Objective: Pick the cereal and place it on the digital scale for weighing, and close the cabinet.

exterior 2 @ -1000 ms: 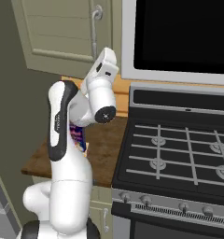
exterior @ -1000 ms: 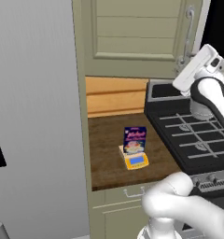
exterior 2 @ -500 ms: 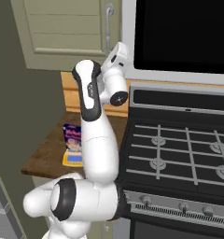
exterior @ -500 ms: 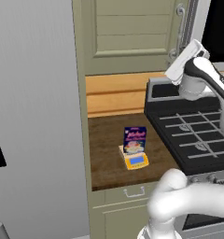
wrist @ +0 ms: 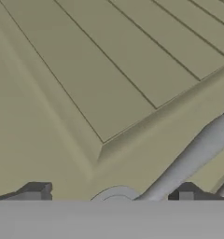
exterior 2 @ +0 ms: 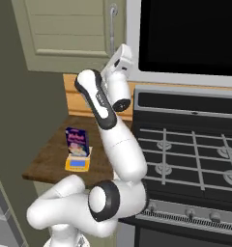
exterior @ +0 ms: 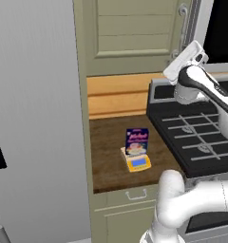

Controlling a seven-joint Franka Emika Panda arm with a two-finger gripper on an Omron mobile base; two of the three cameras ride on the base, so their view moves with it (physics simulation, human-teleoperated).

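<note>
The cereal point(exterior: 137, 141) stands upright on the digital scale point(exterior: 137, 163), on the wooden desk point(exterior: 106, 156), well below the jaws and to their left. Its front carries pale lettering over a bowl picture, too small to read. So the weighing looks done, and the cabinet point(exterior: 130, 33) is what remains. The gripper point(wrist: 111, 196) is raised against the panelled door, jaws spread wide and empty, the grey bar handle point(wrist: 188, 158) running just beside one fingertip. In my view the door already sits almost closed.
</note>
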